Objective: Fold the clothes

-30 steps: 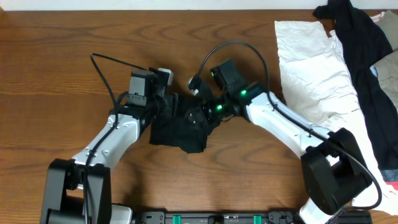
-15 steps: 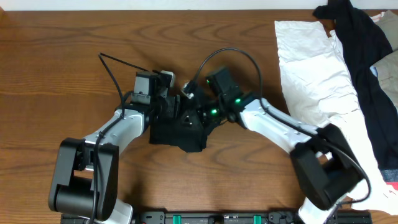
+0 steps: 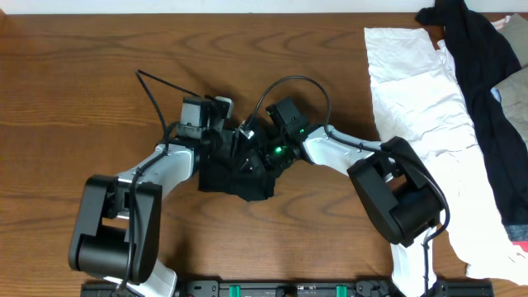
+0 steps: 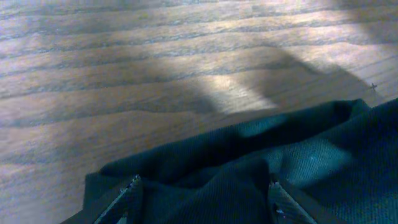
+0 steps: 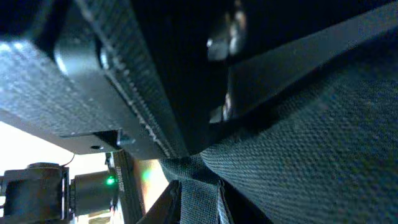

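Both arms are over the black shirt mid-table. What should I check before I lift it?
1. The right gripper pinches the black shirt: not ok, fabric is loose between its jaws.
2. The left gripper holds the shirt: not ok, jaws apart, fabric lying loose beneath.
3. Shirt spread flat: not ok, it is a crumpled heap.
4. Collar and sleeves located: cannot tell, hidden in the heap.
5. Shirt apart from the white cloth: ok, bare table lies between them.
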### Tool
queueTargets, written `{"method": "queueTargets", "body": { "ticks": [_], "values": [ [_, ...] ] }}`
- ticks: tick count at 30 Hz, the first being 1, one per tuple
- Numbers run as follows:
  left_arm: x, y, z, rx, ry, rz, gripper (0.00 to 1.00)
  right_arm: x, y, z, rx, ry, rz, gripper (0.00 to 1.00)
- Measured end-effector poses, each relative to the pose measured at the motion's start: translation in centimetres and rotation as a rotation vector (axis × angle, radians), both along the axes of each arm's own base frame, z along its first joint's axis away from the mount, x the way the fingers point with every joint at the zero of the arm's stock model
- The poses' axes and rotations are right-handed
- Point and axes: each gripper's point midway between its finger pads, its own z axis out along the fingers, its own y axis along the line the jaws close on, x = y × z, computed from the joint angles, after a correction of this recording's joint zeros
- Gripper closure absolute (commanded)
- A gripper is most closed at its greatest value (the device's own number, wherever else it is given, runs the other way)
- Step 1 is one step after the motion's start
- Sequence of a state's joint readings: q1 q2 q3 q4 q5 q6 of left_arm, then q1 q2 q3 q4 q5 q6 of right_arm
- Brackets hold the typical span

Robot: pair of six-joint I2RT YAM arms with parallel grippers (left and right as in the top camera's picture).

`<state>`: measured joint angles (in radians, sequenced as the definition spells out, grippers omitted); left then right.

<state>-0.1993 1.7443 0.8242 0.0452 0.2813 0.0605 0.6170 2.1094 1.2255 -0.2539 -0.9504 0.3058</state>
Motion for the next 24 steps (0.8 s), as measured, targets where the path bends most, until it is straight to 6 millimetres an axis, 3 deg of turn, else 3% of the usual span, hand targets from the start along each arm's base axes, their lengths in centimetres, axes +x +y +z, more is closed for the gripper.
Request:
{"method": "queueTargets", "body": {
  "ticks": [16,18,21,24],
  "values": [
    [2.1,-1.7,-1.1,-0.004,-0.115,-0.091,0.35,-0.2,-1.9,-0.5,-0.103,0.108,-0.031,0.83],
    [2.1,-1.7,-1.1,0.001,-0.126,-0.094,0.29,-0.4,-2.1,-0.6,-0.118,0.124,-0.033,0.83],
    [4.0,0.2,-0.6,-0.004,-0.148,0.038,0.22,-4.6,-3.9,-2.3,-0.200,0.305,-0.006,0.80],
    [4.0,1.2,-1.0,-0.008,-0.121,0.096,0.20,-5.0,-4.0,-2.1,-0.204,0.318,0.007,0.80]
  ]
}}
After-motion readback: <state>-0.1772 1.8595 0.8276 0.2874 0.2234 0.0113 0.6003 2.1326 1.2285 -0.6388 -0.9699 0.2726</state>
